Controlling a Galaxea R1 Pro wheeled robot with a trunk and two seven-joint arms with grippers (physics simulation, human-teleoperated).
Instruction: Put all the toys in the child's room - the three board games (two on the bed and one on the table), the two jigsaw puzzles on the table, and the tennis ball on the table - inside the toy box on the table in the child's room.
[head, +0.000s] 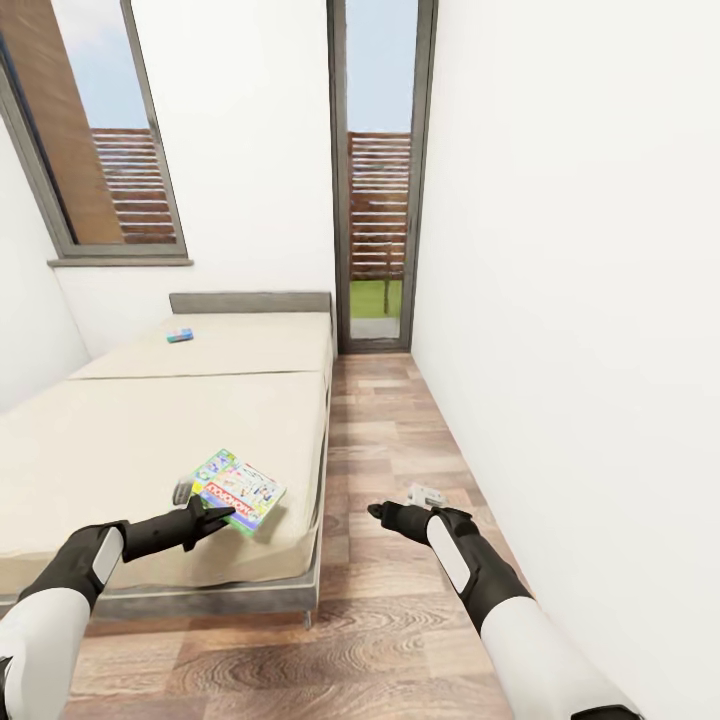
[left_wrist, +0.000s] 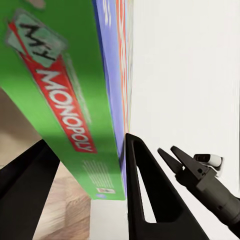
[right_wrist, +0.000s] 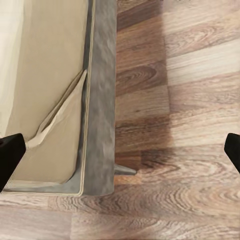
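Left gripper (head: 205, 520): we pinch the Monopoly box (head: 237, 490) by its near edge; one finger (left_wrist: 150, 200) presses its side.
Grip: we keep it firm and lift level, so the box clears the bed (head: 150, 440).
Box: near the bed's front corner, apparently raised, long axis running left-right.
Right gripper (head: 385, 513): spread, empty, over the floor (right_wrist: 180, 100).

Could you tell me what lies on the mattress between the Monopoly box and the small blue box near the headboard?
Nothing: in the head view, the bed shows bare beige mattress between the Monopoly box, at the left gripper, and the small blue box.
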